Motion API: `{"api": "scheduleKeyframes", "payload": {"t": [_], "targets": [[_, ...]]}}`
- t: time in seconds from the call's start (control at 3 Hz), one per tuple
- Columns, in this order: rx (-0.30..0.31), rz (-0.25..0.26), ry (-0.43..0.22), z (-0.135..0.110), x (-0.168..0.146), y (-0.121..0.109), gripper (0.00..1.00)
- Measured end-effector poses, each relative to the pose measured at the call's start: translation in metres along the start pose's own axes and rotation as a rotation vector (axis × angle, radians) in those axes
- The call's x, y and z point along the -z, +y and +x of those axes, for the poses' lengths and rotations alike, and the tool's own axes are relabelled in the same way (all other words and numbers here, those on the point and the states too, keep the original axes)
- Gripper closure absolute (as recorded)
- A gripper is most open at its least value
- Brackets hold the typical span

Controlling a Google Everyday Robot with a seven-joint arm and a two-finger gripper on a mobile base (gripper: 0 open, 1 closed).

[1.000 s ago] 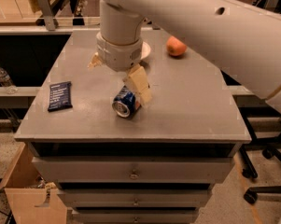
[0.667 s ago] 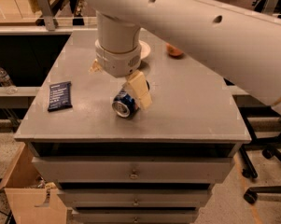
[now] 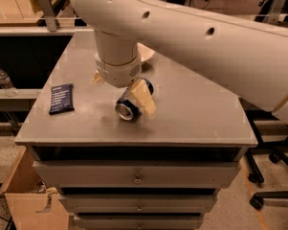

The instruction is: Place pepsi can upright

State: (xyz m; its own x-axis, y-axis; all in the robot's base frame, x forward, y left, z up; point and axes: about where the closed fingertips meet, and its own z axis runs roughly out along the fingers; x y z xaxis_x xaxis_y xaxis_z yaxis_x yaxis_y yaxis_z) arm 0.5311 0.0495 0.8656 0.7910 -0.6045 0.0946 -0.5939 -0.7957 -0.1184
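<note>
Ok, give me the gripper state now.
Gripper: open, low over the table, at the can lying on its side, not clamped on it.

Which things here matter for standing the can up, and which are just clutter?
For the job:
pepsi can, lying on its side on the table
gripper, open, low over the can

Lying about:
snack bar, left on the table
white dish, mostly behind the arm
water bottle, off the table

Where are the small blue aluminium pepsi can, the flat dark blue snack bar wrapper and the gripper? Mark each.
pepsi can (image 3: 126, 110), camera view: its silver end.
snack bar wrapper (image 3: 61, 98), camera view: its middle.
gripper (image 3: 122, 97), camera view: midway between its spread fingertips, over the can.
</note>
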Motion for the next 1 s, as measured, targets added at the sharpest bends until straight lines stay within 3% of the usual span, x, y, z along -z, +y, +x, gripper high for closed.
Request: {"api": "scheduleKeyframes", "payload": {"t": [0.33,1.0], "targets": [[0.026,-0.038,-0.014,0.004,-0.011,0.001,0.00],[0.052,-0.079,-0.058,0.008,-0.027,0.004,0.41]]}}
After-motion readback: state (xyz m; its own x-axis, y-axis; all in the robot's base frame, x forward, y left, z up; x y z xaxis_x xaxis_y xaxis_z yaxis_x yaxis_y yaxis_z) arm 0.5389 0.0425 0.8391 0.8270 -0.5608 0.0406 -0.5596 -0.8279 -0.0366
